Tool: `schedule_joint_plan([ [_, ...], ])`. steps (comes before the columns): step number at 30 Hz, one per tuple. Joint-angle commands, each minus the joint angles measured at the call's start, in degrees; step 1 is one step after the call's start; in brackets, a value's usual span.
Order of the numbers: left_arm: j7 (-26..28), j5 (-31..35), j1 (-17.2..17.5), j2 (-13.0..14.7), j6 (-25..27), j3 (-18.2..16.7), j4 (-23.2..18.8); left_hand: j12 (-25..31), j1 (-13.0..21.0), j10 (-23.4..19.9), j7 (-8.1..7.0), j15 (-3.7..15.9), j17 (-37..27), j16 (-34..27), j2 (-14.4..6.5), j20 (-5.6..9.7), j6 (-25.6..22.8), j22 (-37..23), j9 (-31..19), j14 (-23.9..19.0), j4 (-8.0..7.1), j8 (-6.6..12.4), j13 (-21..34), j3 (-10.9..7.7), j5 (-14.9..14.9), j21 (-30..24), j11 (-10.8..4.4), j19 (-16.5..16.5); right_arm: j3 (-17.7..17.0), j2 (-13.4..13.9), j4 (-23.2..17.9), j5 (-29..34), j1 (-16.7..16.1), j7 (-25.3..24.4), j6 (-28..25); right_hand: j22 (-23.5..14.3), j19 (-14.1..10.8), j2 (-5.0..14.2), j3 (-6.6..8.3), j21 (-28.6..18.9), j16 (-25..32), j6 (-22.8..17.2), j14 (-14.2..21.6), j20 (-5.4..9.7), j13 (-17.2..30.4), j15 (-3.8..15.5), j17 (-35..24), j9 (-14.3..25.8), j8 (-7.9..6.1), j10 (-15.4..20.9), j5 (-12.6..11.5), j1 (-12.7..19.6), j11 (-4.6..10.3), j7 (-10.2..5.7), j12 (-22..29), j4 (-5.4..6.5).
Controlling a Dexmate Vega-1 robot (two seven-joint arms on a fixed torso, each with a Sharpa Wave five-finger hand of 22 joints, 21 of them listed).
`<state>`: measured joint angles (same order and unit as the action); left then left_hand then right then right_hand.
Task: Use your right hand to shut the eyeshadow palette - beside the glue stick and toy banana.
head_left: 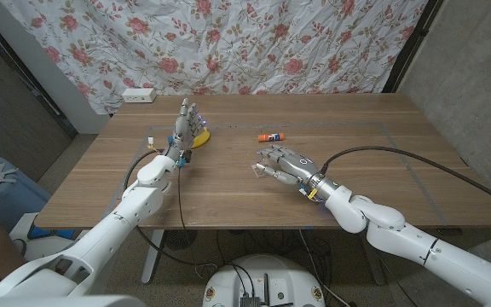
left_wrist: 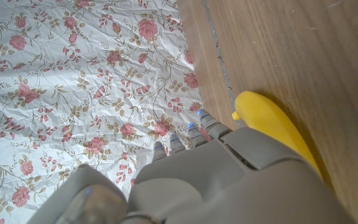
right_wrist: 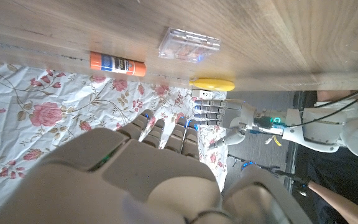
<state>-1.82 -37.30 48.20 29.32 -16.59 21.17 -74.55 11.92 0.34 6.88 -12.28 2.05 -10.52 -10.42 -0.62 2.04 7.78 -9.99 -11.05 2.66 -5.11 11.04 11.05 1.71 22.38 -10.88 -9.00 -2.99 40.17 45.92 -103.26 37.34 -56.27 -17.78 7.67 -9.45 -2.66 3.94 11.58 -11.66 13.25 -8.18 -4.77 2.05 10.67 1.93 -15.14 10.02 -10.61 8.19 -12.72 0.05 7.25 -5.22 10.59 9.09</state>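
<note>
We find the right hand [head_left: 284, 164] empty, fingers spread, beside the clear eyeshadow palette [right_wrist: 189, 44] near mid-table. In our judgement, a glancing push could skid the light case instead of shutting it. Farther off lie the glue stick [head_left: 271, 136] and the toy banana [head_left: 200, 136] beside the upright, empty left hand [head_left: 185, 124]; neither obstructs.

Wooden table [head_left: 382, 128] before a rose-print curtain [head_left: 254, 43], grey wall [head_left: 476, 77] alongside.

We see a robot test room: a flowery sheet [head_left: 228, 38] hangs behind a wooden tabletop [head_left: 356, 136], with cables [head_left: 399, 153].
</note>
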Motion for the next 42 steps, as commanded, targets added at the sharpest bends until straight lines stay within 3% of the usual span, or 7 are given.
schedule_joint_plan([
  [1,0.0,0.0,0.0,0.0,0.0,0.0,0.0,0.3,0.5,-0.1,-0.31,4.1,-0.2,-0.5,0.1,0.47,-0.1,-0.2,-0.2,0.4,-0.14,0.33,0.2,-0.25,0.3,-0.4,-0.52,-0.5,-3.3,-1.2,1.3,-6.5,-0.4,-1.0,4.2,-0.2,-1.0,4.08,0.53,-0.3,0.2,-0.4,0.6,1.3,0.1,2.86,0.1,0.2,-0.45,0.3,-0.4,1.1,-0.29,0.16,0.4,-0.09],
  [14,0.0,0.0,0.0,0.0,0.0,0.0,0.0,0.3,0.5,-0.2,-0.31,4.09,-0.2,-0.4,0.1,0.46,-0.1,-0.2,-0.2,0.4,-0.14,0.33,0.2,-0.26,0.3,-0.4,-0.48,-0.5,-4.8,-3.2,5.2,-10.2,2.0,-0.6,7.9,-0.1,-3.1,4.04,0.97,-0.6,0.8,-1.5,2.6,1.29,0.1,3.0,0.4,0.2,-0.73,1.5,-0.5,1.3,-0.75,0.27,0.7,-0.29],
  [28,0.0,0.0,0.0,0.0,0.0,0.0,0.0,0.3,0.5,-0.2,-0.31,4.03,-0.2,-0.4,0.1,0.45,-0.1,-0.2,-0.2,0.4,-0.14,0.32,0.2,-0.27,0.3,-0.4,-0.52,-0.5,-7.2,-5.4,7.5,-17.5,2.3,0.3,7.1,-0.1,-4.2,3.83,1.09,-0.6,0.8,-1.8,3.1,1.08,0.1,3.04,0.5,0.2,-0.72,2.1,-0.6,1.3,-0.92,0.22,0.8,-0.33],
  [42,0.0,0.0,0.0,0.0,0.0,0.0,0.1,0.3,0.5,-0.1,-0.31,4.03,-0.2,-0.4,0.1,0.44,-0.1,-0.2,-0.2,0.4,-0.14,0.31,0.2,-0.27,0.3,-0.4,-0.54,-0.5,-8.7,-7.0,7.5,-22.3,3.1,0.7,2.6,-0.1,-6.1,3.66,1.52,-0.8,1.1,-1.8,4.7,1.7,0.1,3.62,0.9,0.2,-0.57,2.7,-0.6,1.7,-1.53,0.28,0.9,-0.66],
])
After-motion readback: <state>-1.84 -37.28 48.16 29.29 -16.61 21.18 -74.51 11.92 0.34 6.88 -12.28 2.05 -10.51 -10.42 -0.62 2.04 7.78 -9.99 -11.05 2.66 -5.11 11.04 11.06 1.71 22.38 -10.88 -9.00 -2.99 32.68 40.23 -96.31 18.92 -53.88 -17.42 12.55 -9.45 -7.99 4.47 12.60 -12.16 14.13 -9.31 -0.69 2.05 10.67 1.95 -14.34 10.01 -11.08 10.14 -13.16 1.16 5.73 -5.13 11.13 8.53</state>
